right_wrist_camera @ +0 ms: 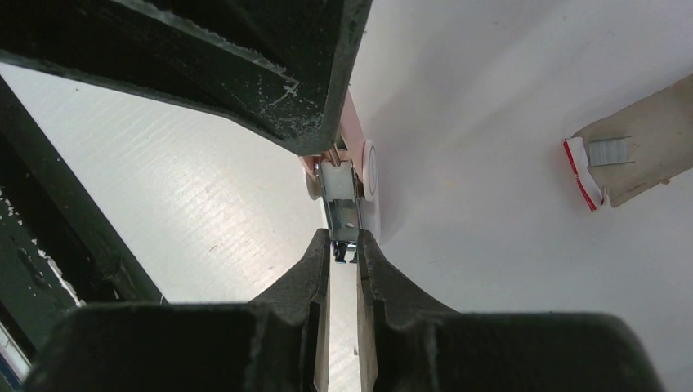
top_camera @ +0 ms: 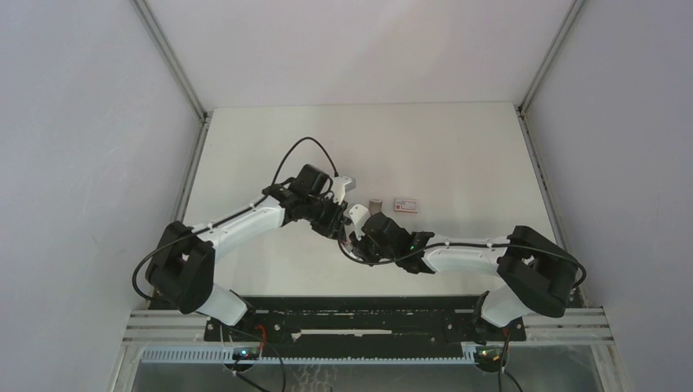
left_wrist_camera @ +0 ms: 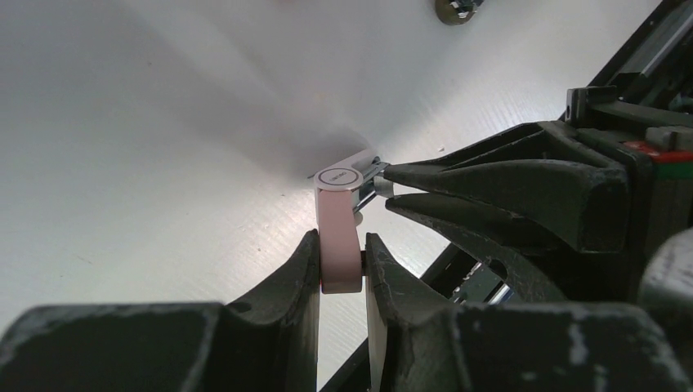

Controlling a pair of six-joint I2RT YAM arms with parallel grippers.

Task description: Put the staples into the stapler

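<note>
My left gripper [left_wrist_camera: 342, 260] is shut on the pale pink body of the stapler [left_wrist_camera: 337, 214] and holds it off the table. The stapler's metal channel [right_wrist_camera: 342, 204] sticks out of the body. My right gripper [right_wrist_camera: 344, 245] is shut on the end of that channel. In the top view both grippers [top_camera: 350, 214] [top_camera: 365, 234] meet mid-table and hide the stapler. The staples [right_wrist_camera: 609, 151] lie as a silvery strip in the open pinkish-grey tray of their red-printed white box [right_wrist_camera: 646, 147], on the table to the right; the box shows in the top view [top_camera: 406, 204].
The open tray with the staples lies just left of the box. The left gripper's fingers [right_wrist_camera: 270, 73] fill the top of the right wrist view. White walls enclose the table [top_camera: 458, 155] at the back and sides.
</note>
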